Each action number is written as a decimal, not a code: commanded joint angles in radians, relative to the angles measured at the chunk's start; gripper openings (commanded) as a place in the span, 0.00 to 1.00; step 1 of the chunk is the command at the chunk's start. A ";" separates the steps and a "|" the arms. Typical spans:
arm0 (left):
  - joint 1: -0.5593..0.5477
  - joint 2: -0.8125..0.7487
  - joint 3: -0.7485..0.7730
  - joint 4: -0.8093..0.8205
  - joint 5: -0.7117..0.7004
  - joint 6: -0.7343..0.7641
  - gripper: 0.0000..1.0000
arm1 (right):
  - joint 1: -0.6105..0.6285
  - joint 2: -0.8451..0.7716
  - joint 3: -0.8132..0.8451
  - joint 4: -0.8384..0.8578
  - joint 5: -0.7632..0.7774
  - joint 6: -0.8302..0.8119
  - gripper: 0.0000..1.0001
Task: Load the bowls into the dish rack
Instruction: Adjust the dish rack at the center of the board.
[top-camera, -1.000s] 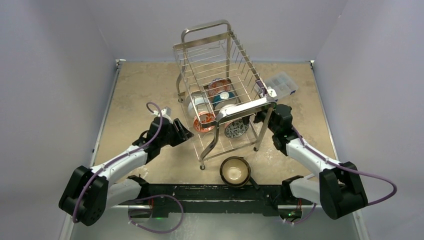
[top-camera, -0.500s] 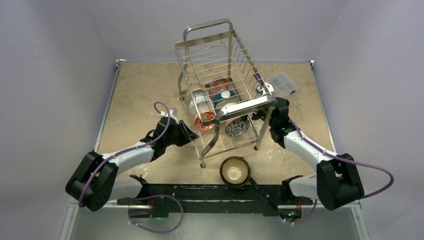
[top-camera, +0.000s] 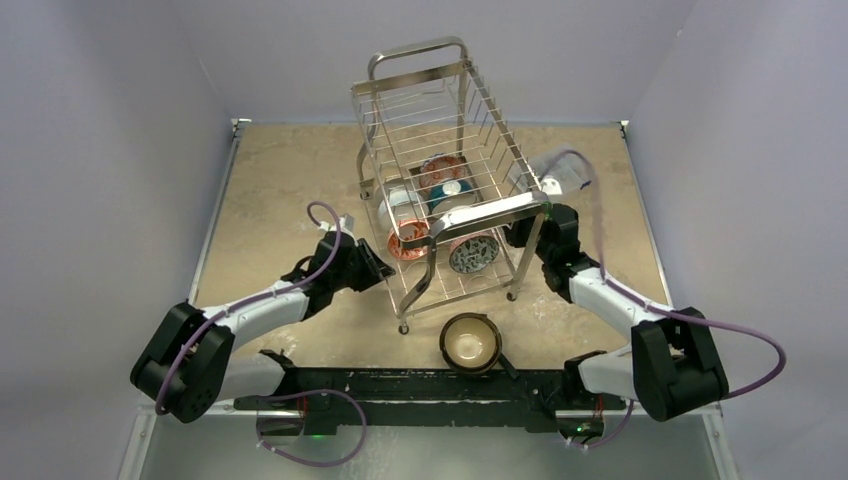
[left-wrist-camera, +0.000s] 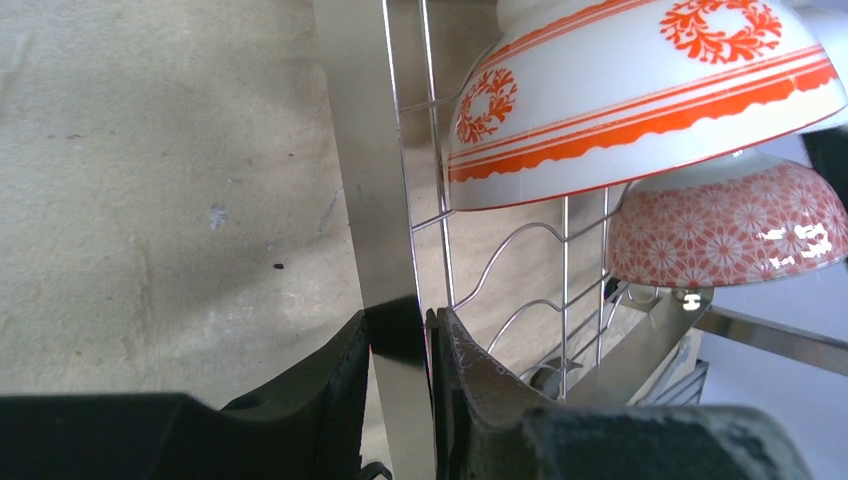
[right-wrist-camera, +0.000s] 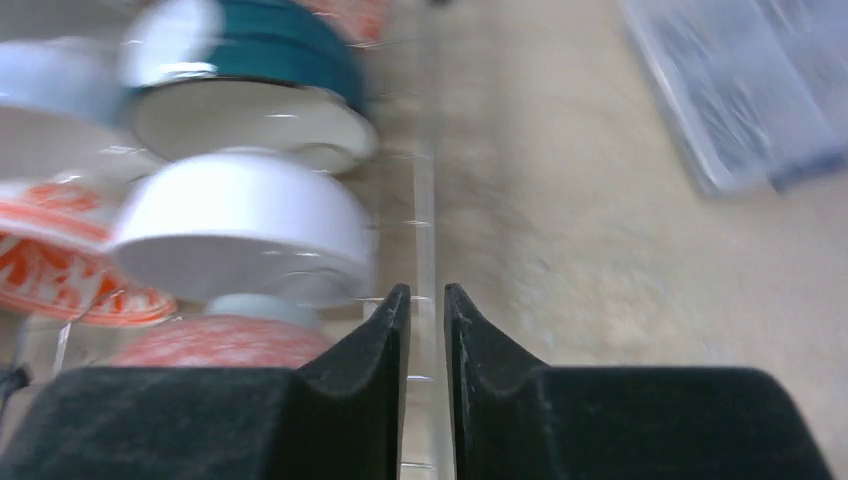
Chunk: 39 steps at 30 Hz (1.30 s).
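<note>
The chrome wire dish rack (top-camera: 440, 130) stands mid-table, leaning slightly. Several bowls sit on its lower tier, among them a red patterned one (top-camera: 408, 243), a grey patterned one (top-camera: 473, 253) and a teal one (top-camera: 447, 190). A dark brown pan with a cream inside (top-camera: 470, 342) rests on the table in front of the rack. My left gripper (top-camera: 375, 268) (left-wrist-camera: 400, 335) is shut on the rack's flat lower left rail (left-wrist-camera: 365, 150), beside an orange-and-white bowl (left-wrist-camera: 640, 100). My right gripper (top-camera: 520, 232) (right-wrist-camera: 426, 300) is nearly shut above the rack's lower right rail, next to a white bowl (right-wrist-camera: 240, 230).
A clear plastic compartment box (top-camera: 575, 180) (right-wrist-camera: 740, 90) lies on the table to the right of the rack, behind my right arm. The table's side rails run along the left and right, with grey walls close around.
The right gripper has gone from wide open to nearly shut. The left gripper has closed on the lower left rail. The rack has shifted slightly.
</note>
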 joint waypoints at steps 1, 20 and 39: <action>0.020 -0.050 0.029 -0.060 -0.082 0.066 0.00 | -0.069 -0.046 -0.053 -0.012 0.210 0.290 0.13; 0.121 0.009 0.066 0.033 -0.092 0.029 0.00 | -0.113 0.031 -0.010 -0.023 0.049 0.345 0.00; 0.160 0.420 0.352 0.246 0.054 0.039 0.00 | -0.140 -0.121 -0.001 -0.218 0.160 0.367 0.25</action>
